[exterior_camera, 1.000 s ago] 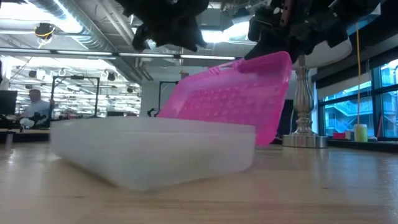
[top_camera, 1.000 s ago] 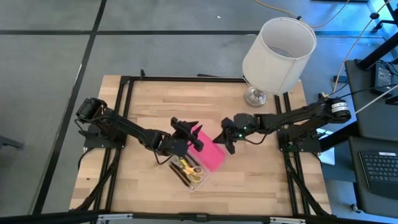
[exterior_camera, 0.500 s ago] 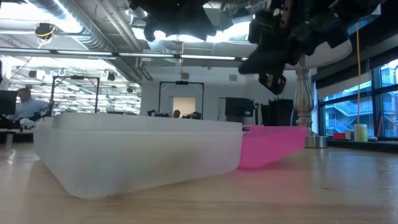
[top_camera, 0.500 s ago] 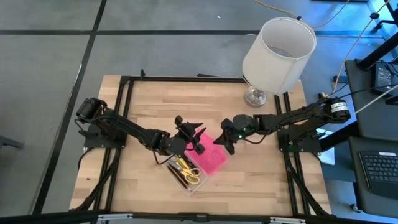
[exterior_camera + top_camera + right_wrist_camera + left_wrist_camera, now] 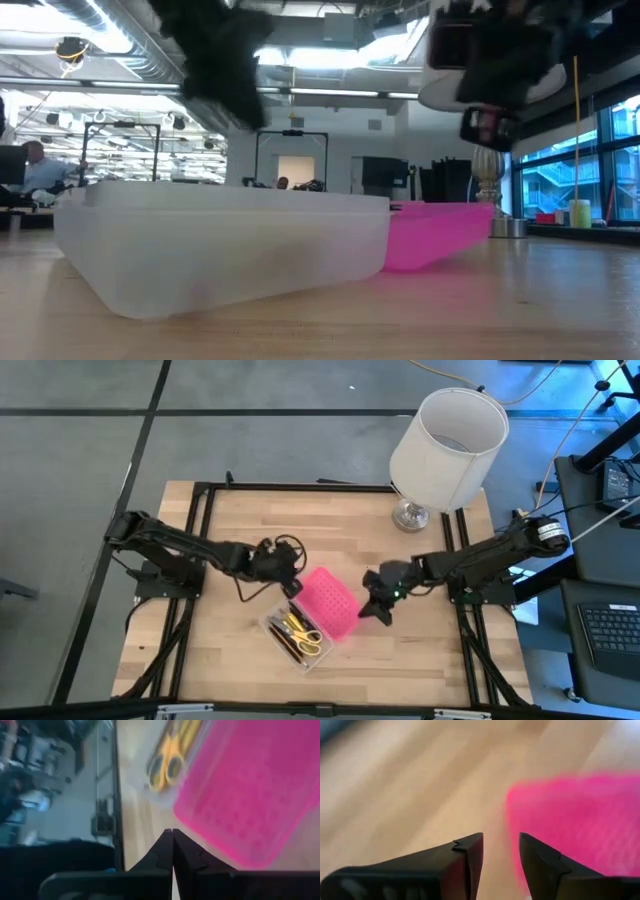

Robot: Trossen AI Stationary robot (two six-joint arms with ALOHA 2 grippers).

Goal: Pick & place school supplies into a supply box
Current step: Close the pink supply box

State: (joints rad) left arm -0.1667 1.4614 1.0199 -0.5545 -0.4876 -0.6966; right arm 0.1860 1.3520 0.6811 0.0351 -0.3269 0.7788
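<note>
pink translucent lid point(image 5: 331, 603) dropped flat open beside the clear plastic supply box point(image 5: 296, 635) mid-tabletop, yellow-handled scissors point(image 5: 297, 630) inside. left gripper point(image 5: 291, 560) retreated, fingers apart, empty; right gripper point(image 5: 376, 610) fingers together. risk: right arm nudging lid, sliding box.

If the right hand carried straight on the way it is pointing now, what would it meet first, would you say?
Most likely the pink lid lying open flat on the table: the right hand, shut, points at its near edge. Depth is unclear, so it might pass just over it.
</note>
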